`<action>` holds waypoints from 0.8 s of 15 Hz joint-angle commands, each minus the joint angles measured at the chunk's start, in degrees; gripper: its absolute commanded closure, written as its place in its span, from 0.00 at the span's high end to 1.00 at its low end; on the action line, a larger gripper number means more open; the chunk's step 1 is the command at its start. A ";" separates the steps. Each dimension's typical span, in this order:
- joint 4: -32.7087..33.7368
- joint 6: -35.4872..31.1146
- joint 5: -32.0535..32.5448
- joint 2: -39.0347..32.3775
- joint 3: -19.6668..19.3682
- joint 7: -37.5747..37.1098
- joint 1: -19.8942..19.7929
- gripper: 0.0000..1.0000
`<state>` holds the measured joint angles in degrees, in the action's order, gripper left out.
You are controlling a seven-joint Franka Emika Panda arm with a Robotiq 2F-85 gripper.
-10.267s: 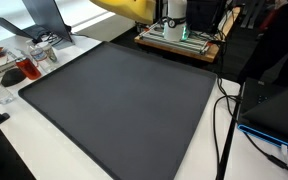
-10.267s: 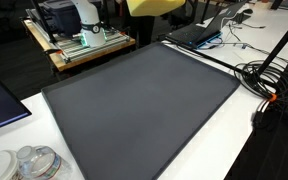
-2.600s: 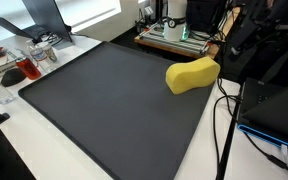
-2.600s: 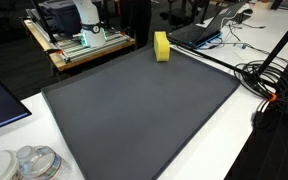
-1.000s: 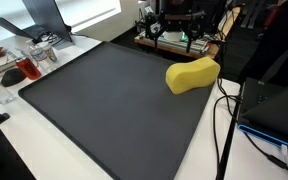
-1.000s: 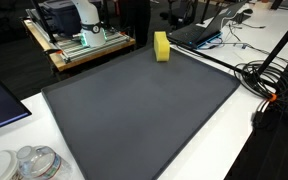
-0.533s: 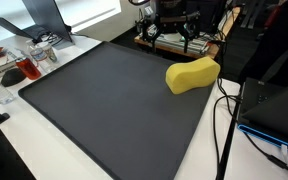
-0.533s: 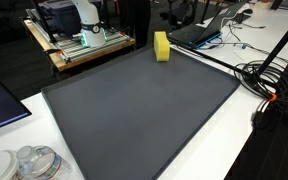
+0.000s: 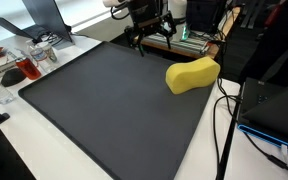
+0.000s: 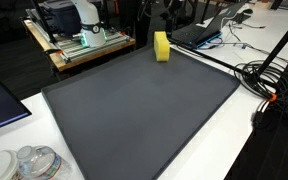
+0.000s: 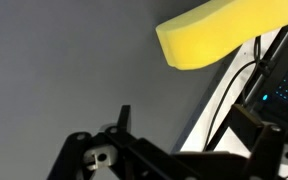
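A yellow sponge lies on the dark grey mat, near its far edge. It also shows in an exterior view as the sponge standing at the mat's back rim. My gripper hangs open above the mat's far edge, beside the sponge and not touching it. In the wrist view the sponge fills the upper right, and my gripper stands wide with nothing between its dark fingers.
A wooden platform with a device stands behind the mat. A laptop and black cables lie along one side. Food containers sit at another corner, plastic tubs near the front.
The gripper has come into view and swung across and down toward the mat's far edge, and has opened. The sponge has come to rest on the mat.
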<state>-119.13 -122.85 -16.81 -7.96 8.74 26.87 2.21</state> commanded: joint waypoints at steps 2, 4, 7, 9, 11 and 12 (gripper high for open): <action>-9.51 -2.33 -5.81 5.44 -1.71 9.36 -1.97 1.00; -13.19 -4.08 -7.43 7.59 -2.86 12.72 -2.52 1.00; -18.61 -5.92 -11.10 11.13 -4.63 18.19 -2.64 1.00; -22.26 -7.26 -12.55 13.50 -5.54 19.89 -2.01 1.00; -25.77 -8.70 -13.10 15.82 -5.76 20.22 -1.01 1.00; -27.30 -9.07 -13.27 16.77 -5.65 19.97 -0.43 1.00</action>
<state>-139.84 -129.36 -27.58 3.37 3.64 45.42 -0.14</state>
